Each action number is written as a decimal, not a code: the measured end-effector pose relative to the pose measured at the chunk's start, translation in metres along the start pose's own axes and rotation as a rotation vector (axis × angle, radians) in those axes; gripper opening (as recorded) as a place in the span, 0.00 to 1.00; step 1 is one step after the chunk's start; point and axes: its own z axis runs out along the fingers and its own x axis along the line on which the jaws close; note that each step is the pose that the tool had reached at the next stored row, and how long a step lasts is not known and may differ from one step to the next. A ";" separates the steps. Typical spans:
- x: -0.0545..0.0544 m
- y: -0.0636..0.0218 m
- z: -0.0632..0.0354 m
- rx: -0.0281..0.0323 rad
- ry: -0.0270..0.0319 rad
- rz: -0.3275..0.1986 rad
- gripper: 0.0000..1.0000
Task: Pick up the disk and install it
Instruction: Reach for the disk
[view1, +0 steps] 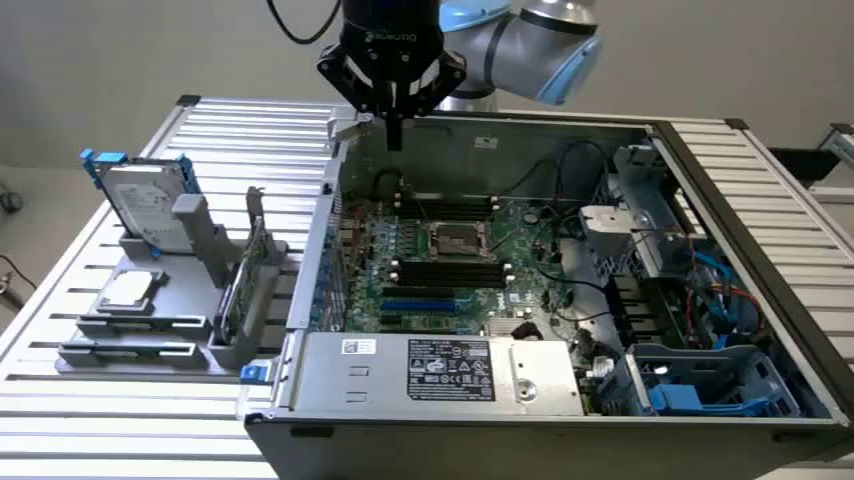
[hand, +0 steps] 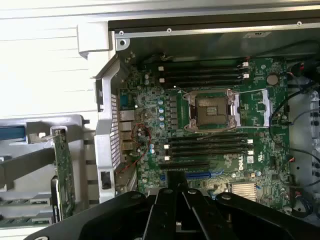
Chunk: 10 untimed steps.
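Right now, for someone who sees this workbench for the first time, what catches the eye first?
The open computer case, green motherboard bared, dominates the middle of the exterior view. The black gripper, shut and empty, hangs above its far wall. The disk with blue rails stands untouched in a grey holder at the exterior view's left.

Quick headcount: one disk (view1: 144, 205) with blue rails, one small silver chip (view1: 128, 290), one green circuit card (view1: 242, 285), and one grey rack (view1: 140, 323). Then one open computer case (view1: 534, 140), one motherboard (hand: 150, 100), one CPU socket (hand: 210, 111), one labelled power supply (view1: 441, 368), and one robot arm (view1: 534, 35). Memory slots: honestly can't count them for sure.
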 end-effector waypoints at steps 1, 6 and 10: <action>0.000 0.0000 0.0000 0.0000 0.0000 0.000 0.11; 0.000 0.0000 0.0000 0.0000 0.0000 0.000 0.11; 0.001 0.0011 -0.0001 0.0002 0.0000 0.000 0.11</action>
